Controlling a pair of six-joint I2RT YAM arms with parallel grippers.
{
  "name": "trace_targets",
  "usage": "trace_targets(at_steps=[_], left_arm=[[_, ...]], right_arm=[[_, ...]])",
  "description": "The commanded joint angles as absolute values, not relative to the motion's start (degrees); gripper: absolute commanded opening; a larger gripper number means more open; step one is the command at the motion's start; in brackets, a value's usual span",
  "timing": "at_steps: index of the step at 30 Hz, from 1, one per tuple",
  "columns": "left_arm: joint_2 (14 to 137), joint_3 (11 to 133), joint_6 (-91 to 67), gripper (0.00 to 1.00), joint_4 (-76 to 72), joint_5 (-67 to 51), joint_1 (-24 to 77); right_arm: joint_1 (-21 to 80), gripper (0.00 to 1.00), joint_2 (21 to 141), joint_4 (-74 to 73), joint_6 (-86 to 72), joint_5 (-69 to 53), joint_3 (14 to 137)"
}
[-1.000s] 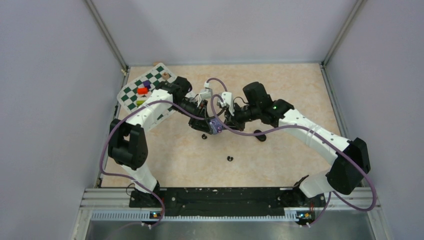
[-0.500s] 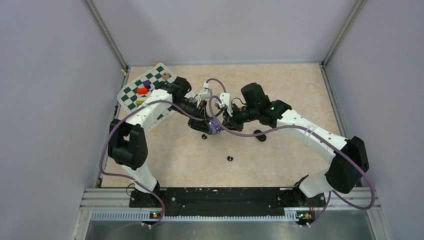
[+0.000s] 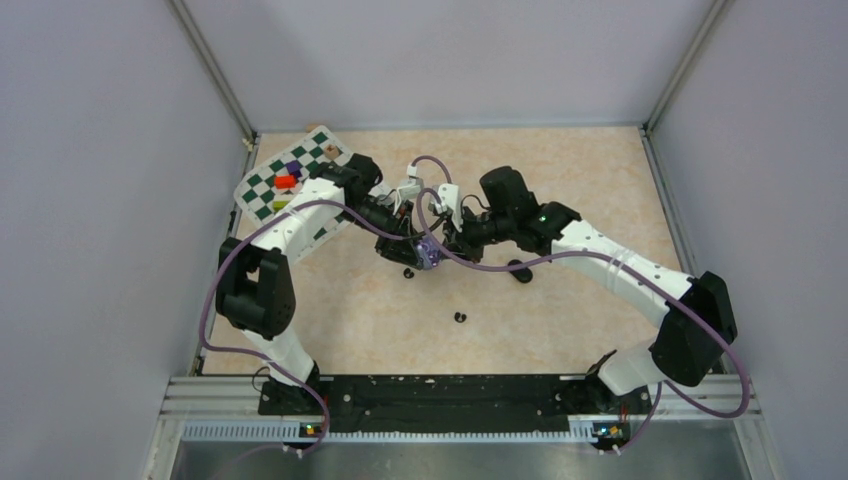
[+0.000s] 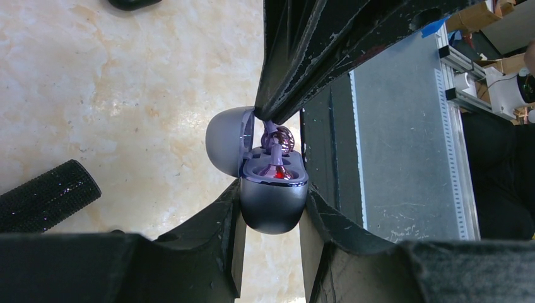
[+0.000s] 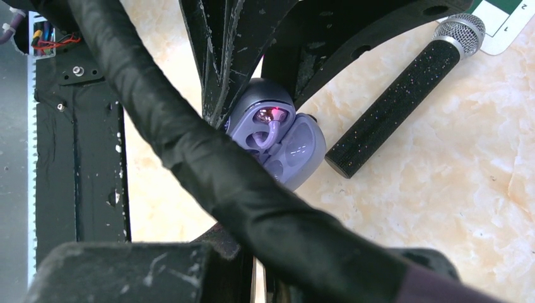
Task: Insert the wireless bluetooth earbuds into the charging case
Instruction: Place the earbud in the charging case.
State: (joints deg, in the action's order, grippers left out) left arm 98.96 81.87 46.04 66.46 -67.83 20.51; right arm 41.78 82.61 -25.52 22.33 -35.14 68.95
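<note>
My left gripper point(image 4: 272, 211) is shut on the purple charging case point(image 4: 273, 202), held above the table with its lid point(image 4: 227, 142) swung open. A pale purple earbud point(image 4: 279, 144) stands in the case, its head in a slot that glows red. My right gripper point(image 4: 267, 117) is shut, and its tips rest right at the top of that earbud. In the right wrist view the earbud point(image 5: 271, 131) shows inside the case point(image 5: 284, 148), while a cable hides my own fingertips. Two black earbuds point(image 3: 408, 273) point(image 3: 460, 318) lie on the table.
A black case point(image 3: 519, 270) sits on the table under the right forearm. A long black microphone point(image 5: 397, 101) with a silver head lies beside the purple case. A checkerboard card point(image 3: 290, 180) with small coloured blocks lies at the back left. Purple cables loop over both wrists.
The right arm has edged slightly left toward the case. The left arm and the case have stayed put.
</note>
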Motion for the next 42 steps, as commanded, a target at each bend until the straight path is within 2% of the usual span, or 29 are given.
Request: trace_targets(at_steps=[1, 24, 36, 42], left_arm=[[99.2, 82.7, 47.6, 0.0, 65.8, -70.7, 21.6], [99.4, 82.8, 47.2, 0.0, 65.6, -71.5, 21.6], [99.2, 82.6, 47.3, 0.0, 65.5, -72.5, 21.6], [99.0, 82.6, 47.4, 0.0, 65.5, -72.4, 21.6]], right_arm=[[43.6, 0.0, 81.2, -20.0, 20.1, -35.9, 68.3], [43.6, 0.0, 82.8, -21.2, 17.7, -42.0, 69.5], [43.5, 0.0, 82.1, -22.4, 18.1, -41.4, 70.4], [43.4, 0.07, 80.1, -22.9, 18.6, -40.9, 70.8]])
